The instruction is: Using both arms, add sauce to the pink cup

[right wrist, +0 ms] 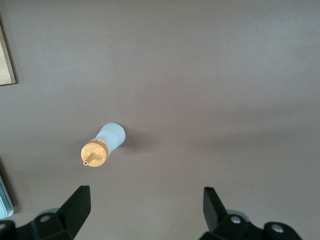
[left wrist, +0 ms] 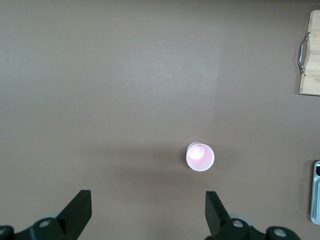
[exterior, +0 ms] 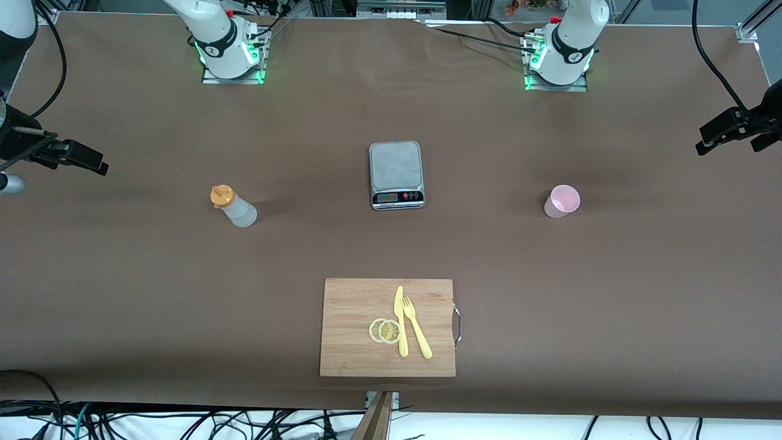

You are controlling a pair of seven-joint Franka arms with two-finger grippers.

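Note:
The sauce bottle (exterior: 235,208), whitish with an orange nozzle cap, stands upright toward the right arm's end of the table. The pink cup (exterior: 562,201) stands upright and empty toward the left arm's end. Both grippers are at the sides of the front view; the arm bases show at its top. In the left wrist view my left gripper (left wrist: 147,200) is open and empty, high over bare table beside the cup (left wrist: 200,157). In the right wrist view my right gripper (right wrist: 145,197) is open and empty, high over bare table beside the bottle (right wrist: 105,145).
A grey kitchen scale (exterior: 396,174) sits mid-table between bottle and cup. A wooden cutting board (exterior: 354,330) nearer the front camera carries two lemon slices (exterior: 385,330), a yellow knife (exterior: 400,321) and a fork (exterior: 416,327). My black grippers hang over both table ends.

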